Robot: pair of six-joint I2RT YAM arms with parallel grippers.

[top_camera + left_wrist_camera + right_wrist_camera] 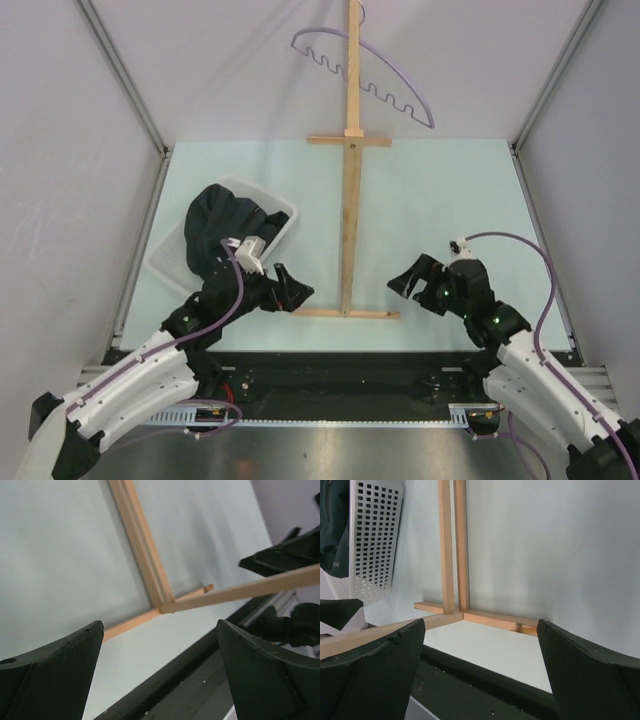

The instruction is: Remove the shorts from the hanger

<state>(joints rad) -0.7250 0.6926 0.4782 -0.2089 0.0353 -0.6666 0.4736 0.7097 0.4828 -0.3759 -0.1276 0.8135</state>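
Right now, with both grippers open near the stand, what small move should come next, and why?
Probably just draw both arms back. The shorts lie in the white basket, the hanger hangs bare on the wooden stand, and the left gripper and right gripper are open and empty, so the task looks done.

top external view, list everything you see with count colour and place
shorts: 1, black, crumpled in the basket, left side of the table
basket: 1, white, perforated walls, left of the stand
hanger: 1, lilac wire, empty, hooked at the top of the stand, tilted
stand: 1, light wood, upright post with crossbars, middle of the table
table: 1, pale green top, between grey walls
cables: 2, purple, one along each arm
left pincer: 1, black, open and empty, just right of the basket
right pincer: 1, black, open and empty, right of the stand base
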